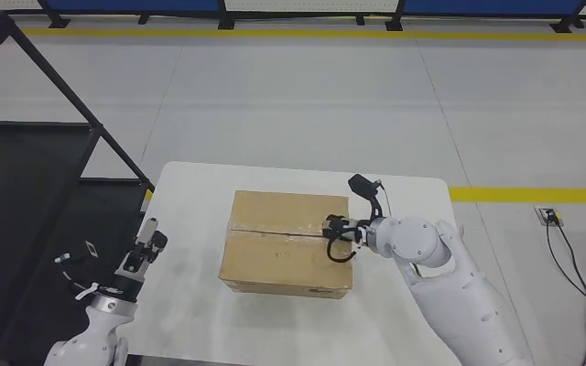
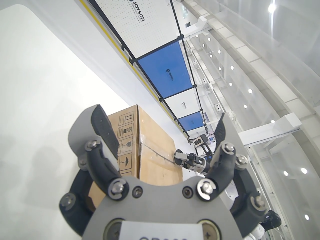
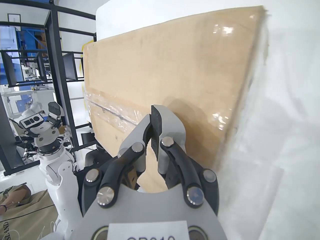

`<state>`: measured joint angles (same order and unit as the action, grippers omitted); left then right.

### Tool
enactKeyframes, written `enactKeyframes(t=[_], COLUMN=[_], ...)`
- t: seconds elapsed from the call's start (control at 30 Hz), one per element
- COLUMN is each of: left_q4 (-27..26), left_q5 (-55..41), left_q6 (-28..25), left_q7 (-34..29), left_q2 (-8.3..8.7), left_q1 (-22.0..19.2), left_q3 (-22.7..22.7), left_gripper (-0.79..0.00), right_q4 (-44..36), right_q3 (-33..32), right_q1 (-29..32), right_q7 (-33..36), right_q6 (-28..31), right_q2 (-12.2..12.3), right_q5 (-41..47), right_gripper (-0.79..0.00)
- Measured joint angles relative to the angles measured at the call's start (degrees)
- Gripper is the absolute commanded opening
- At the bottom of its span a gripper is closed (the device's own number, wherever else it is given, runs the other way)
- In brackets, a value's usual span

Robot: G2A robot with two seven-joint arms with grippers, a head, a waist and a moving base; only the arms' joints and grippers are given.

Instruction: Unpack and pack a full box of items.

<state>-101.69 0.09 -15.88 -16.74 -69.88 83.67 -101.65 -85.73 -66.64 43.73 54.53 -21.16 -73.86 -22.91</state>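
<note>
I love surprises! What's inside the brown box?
Nothing inside shows: the box is closed, with clear tape over its top seam. The right gripper, shut, is at that seam.

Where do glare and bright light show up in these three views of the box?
Right wrist view: white glints on the clear tape across the box. Left wrist view: ceiling lamps burn as bright spots; the table glows white. Top view: even light, only a faint sheen along the tape.
</note>
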Motion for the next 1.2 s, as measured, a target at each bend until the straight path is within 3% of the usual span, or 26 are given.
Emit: enactKeyframes(t=[0.33,0.63,0.93,1.2], left_q4=[-0.58,-0.53,-0.33,-0.33], left_q5=[1.45,2.5,3.07,2.88], left_q6=[0.78,1.24,1.43,1.4], left_q7=[0.31,0.68,1.22,1.48], left_q2=[0.08,0.13,0.16,0.19], left_q1=[-0.22,-0.35,-0.47,-0.34], left_q3=[1.04,1.87,2.54,2.67], left_gripper=[0.0,0.0,0.0,0.0], right_q4=[-1.62,0.35,-2.24,-0.4], right_q3=[-7.88,-9.41,-11.95,-10.85], right_q1=[6.25,7.5,10.31,9.56], right_q7=[-1.15,-1.62,-4.88,-3.26], right_q6=[0.77,2.11,8.98,6.62], right_q2=[1.75,2.31,2.66,3.02], right_q5=[1.89,3.8,10.04,9.04], right_gripper=[-0.785,-0.785,-0.785,-0.785])
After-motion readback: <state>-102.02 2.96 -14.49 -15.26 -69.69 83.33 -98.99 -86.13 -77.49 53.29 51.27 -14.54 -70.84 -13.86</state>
